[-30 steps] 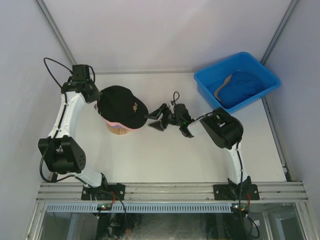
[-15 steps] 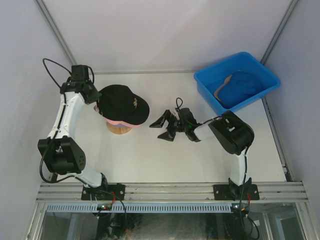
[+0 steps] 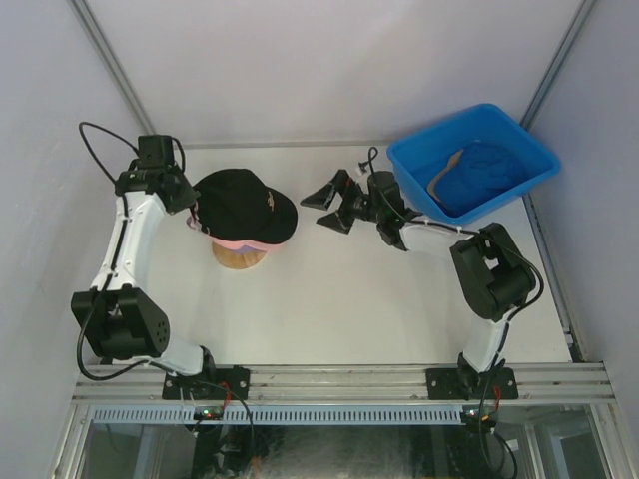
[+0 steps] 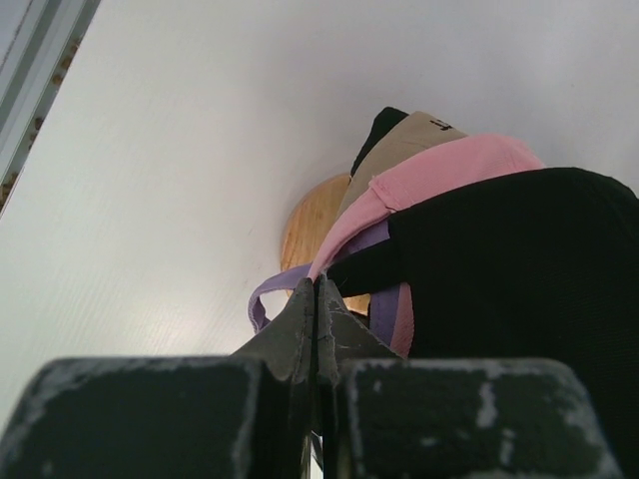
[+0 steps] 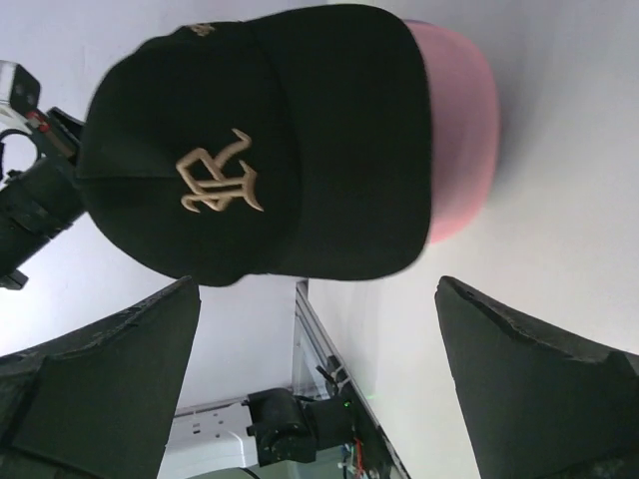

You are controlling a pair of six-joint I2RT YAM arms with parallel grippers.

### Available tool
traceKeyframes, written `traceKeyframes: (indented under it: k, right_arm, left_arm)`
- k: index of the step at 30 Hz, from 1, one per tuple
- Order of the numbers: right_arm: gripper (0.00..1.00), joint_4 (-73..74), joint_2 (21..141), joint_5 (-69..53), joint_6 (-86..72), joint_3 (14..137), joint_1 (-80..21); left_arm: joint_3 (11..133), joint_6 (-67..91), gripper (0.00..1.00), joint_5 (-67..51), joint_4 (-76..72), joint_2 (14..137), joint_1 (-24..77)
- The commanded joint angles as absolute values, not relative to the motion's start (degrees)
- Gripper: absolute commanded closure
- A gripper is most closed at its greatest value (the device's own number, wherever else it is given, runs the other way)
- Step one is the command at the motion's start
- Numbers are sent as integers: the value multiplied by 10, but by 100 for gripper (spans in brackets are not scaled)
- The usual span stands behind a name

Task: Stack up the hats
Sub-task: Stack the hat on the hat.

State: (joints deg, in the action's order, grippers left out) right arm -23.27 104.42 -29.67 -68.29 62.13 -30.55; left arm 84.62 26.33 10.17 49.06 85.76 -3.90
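A black cap with a gold logo [image 3: 243, 204] tops a stack over a pink cap [image 3: 240, 242] on the wooden stand [image 3: 239, 259]. In the left wrist view the black cap [image 4: 519, 269], pink cap [image 4: 449, 170], a tan cap [image 4: 409, 145] and a purple strap [image 4: 268, 296] show above the stand [image 4: 310, 215]. My left gripper [image 3: 191, 205] is shut, its tips [image 4: 318, 284] at the stack's left edge. My right gripper [image 3: 325, 208] is open and empty to the right of the stack, facing the black cap [image 5: 300, 150] and pink cap [image 5: 464, 130]. A blue cap [image 3: 486, 168] lies in the bin.
The blue plastic bin [image 3: 414, 165] stands at the back right corner, just behind my right arm. White walls close in the table on the left, back and right. The arm bases sit on the metal rail at the near edge.
My right gripper has pulled away from the stack and swung from the table's middle toward the back, near the bin. The left arm shifted slightly left; the black cap stays on the stack.
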Motion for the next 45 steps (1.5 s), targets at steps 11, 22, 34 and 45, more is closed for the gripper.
traceKeyframes:
  k: [11, 22, 34, 45]
  right_arm:
    - [0, -24, 1108, -272, -555, 915, -338]
    - [0, -63, 1177, -301, -559, 990, -351]
    - [0, 17, 1240, -300, -530, 1072, -381]
    - [7, 56, 1257, -274, -518, 1007, -408]
  left_arm:
    - [800, 272, 100, 90, 485, 799, -44]
    - [772, 289, 100, 80, 473, 771, -41]
    - [764, 297, 100, 82, 464, 759, -38]
    - [754, 298, 100, 84, 458, 759, -35]
